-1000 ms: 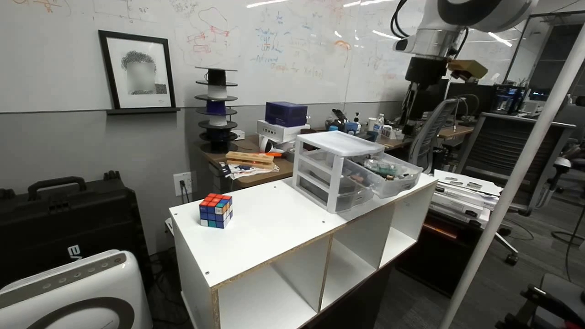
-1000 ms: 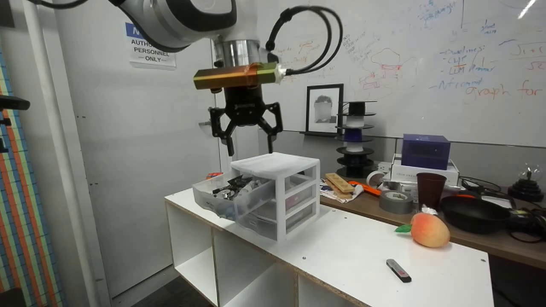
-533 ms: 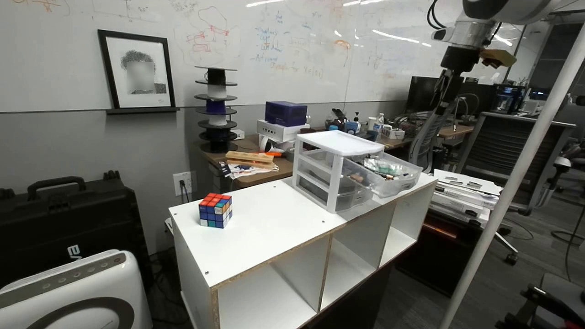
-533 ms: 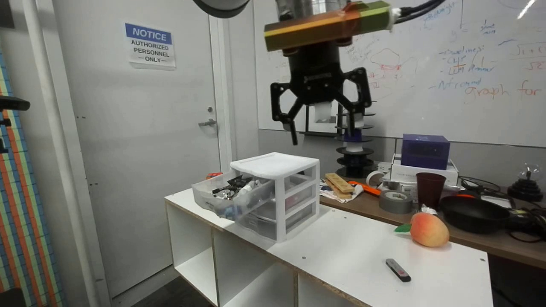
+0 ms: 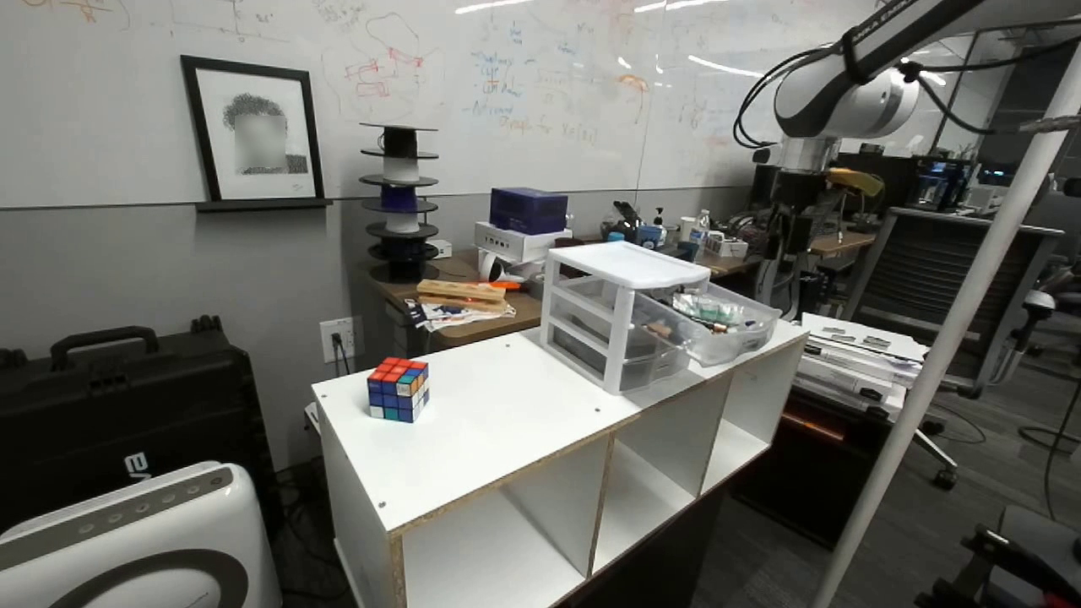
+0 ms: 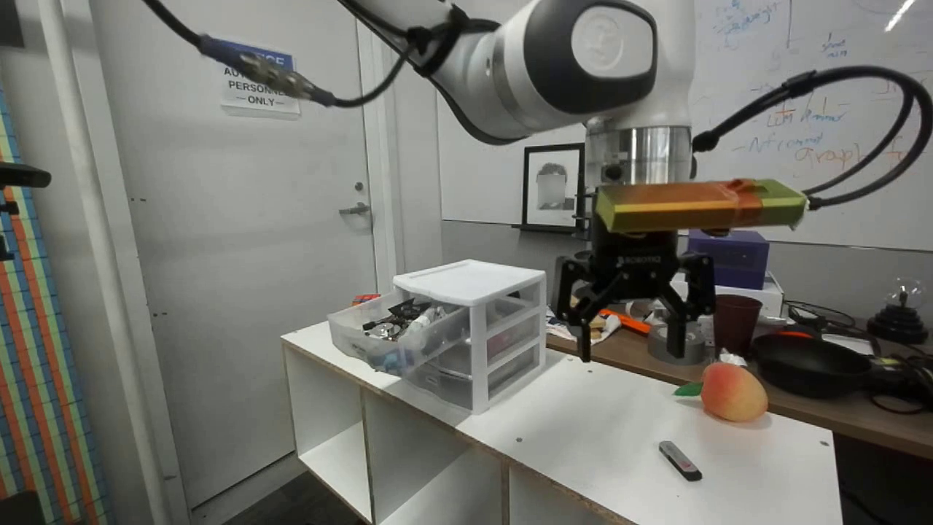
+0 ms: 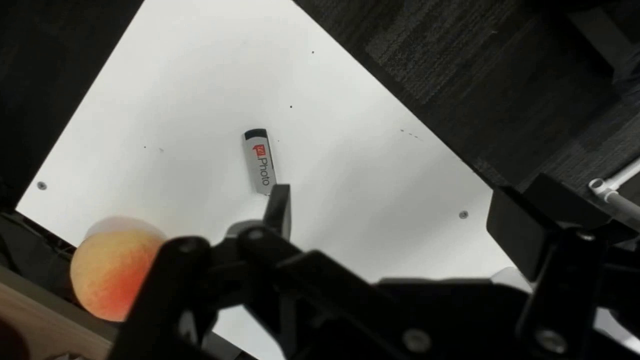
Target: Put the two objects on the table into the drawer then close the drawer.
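Observation:
A grey memory stick (image 6: 679, 461) lies flat on the white table (image 6: 576, 445); it also shows in the wrist view (image 7: 260, 162). A peach with a green leaf (image 6: 735, 394) sits near the table's back edge, and in the wrist view (image 7: 112, 275). A Rubik's cube (image 5: 399, 390) stands on the table. The translucent top drawer (image 6: 353, 346) is pulled out and holds several small parts; it also shows in an exterior view (image 5: 736, 342). My gripper (image 6: 631, 354) is open and empty, above the table beside the drawer unit. One fingertip overlaps the stick's end in the wrist view (image 7: 395, 210).
The white drawer-unit frame (image 6: 477, 281) stands between the drawer and my gripper. A brown desk (image 6: 816, 415) with a black pan (image 6: 813, 364), tape and a cup adjoins the table's back. A white pole (image 5: 954, 338) stands near the arm.
My gripper has moved from above the drawer unit to the memory-stick side, rising first and then coming down lower. It stays open. The objects and drawer have not moved.

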